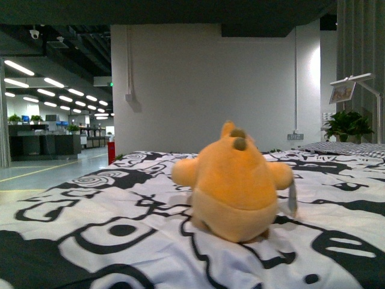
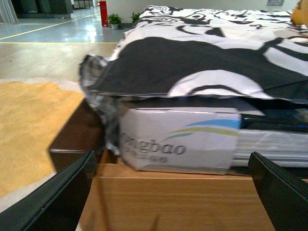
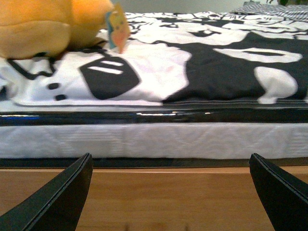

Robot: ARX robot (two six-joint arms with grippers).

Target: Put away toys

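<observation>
Sitting on the black-and-white bedspread [image 1: 90,223], the orange-yellow plush toy [image 1: 234,186] rests near the bed's edge, a tag [image 1: 292,195] hanging at its side. The left gripper [image 2: 171,161] and the right gripper [image 3: 171,161] are both released, jaws spread wide and empty, facing the bed's wooden frame [image 3: 154,202]

Orange plush toy [image 1: 233,183] (upright) on patterned bedspread [image 1: 90,223].

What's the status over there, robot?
Left gripper and right gripper open, empty. Plush toy sits on bedspread, untouched. Mattress edge stands before both grippers.
</observation>
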